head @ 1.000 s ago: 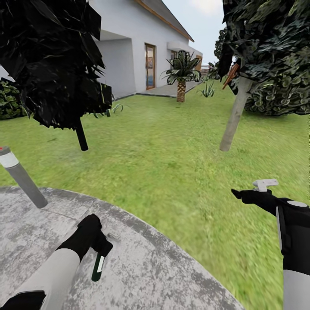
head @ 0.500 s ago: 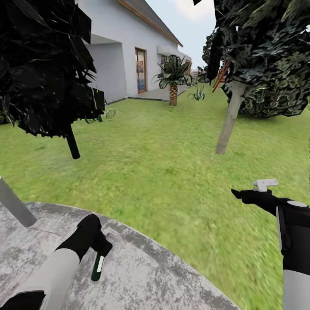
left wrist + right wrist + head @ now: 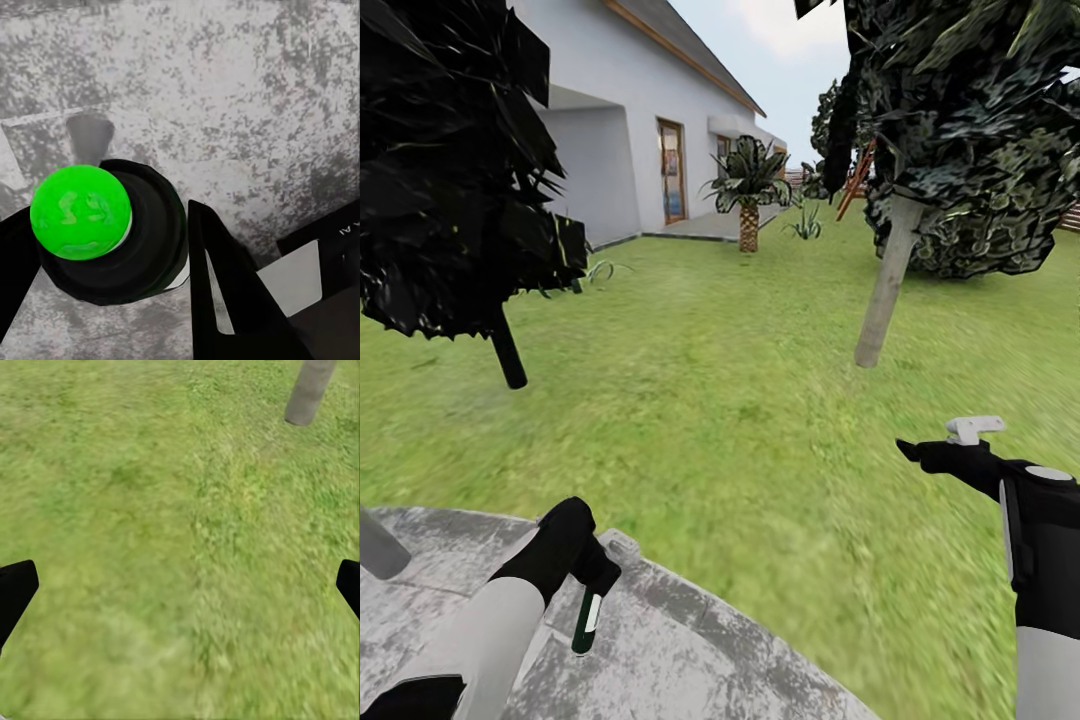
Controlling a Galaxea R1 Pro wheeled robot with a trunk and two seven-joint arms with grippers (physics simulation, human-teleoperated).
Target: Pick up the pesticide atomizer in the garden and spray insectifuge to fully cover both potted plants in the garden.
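The left gripper [image 3: 597, 578] is clamped on the atomizer [image 3: 587, 620], which hangs below its fingers, long axis near vertical, over the patio [image 3: 690, 640] edge. The right gripper [image 3: 180, 585] stands spread, empty, above lawn [image 3: 760, 400]. No potted plants are visible ahead. Since the earlier frames the camera has turned: patio and lamp post [image 3: 375, 545] have slid down and leftward.

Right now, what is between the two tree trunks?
Just bare grass between the dark trunk and the pale trunk, in the head view.
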